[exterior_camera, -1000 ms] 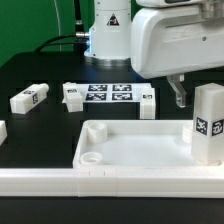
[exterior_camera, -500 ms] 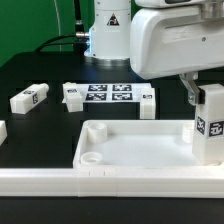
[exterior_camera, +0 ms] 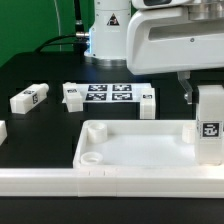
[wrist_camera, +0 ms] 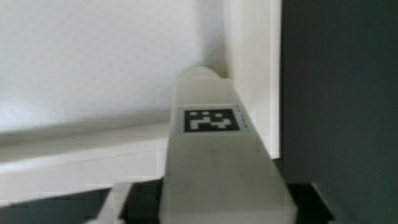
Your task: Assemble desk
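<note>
Desk tabletop [exterior_camera: 135, 127], a white tray with a raised rim, lies at the front of the black table [exterior_camera: 45, 135]; inside it, one white tagged leg [exterior_camera: 210, 125] stands upright at the corner on the exterior view's right; the gripper [exterior_camera: 203, 97], jaws partly closed, pinches that leg's upper end; another leg [exterior_camera: 30, 98] lies loose beyond the tray, near the marker board [exterior_camera: 108, 94].

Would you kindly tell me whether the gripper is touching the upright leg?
Touching: the wrist view shows the gripper closed against both sides of the leg, with no gap visible.
</note>
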`<state>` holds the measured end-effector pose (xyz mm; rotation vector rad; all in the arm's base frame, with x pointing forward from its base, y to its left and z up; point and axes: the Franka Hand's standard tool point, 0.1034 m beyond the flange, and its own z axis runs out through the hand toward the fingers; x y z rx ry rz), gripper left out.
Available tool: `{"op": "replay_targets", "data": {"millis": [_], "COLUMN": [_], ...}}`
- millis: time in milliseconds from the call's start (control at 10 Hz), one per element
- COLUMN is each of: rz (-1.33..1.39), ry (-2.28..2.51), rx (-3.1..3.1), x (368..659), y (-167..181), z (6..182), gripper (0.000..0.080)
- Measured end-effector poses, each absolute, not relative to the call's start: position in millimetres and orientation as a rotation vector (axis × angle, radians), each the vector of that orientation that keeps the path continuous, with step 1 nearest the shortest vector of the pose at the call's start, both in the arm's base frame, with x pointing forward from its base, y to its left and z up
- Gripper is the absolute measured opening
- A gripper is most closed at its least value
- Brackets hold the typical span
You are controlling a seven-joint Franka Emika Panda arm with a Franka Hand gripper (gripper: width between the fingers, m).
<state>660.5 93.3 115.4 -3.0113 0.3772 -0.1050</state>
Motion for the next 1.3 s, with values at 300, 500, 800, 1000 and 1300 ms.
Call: {"op": "replay_targets", "data": {"millis": [300, 500, 800, 1000, 1300], "rz": [-0.086, -0.065, -0.035, -0.029, -0.039], "ry": [0.847, 1.156, 1.472, 1.548, 1.393], "rx": [-2.901, -2.787, -2.626, -2.58, -2.669], "x": [660.7, 660.2, 659.8, 659.8, 659.8], "y": [92.3, 93.0, 93.8, 94.3, 96.6], "z": [115.0, 114.6, 114.2, 113.9, 114.3], "gripper": [0.029, 0.0291, 0.0291, 0.0372, 0.0618]}}
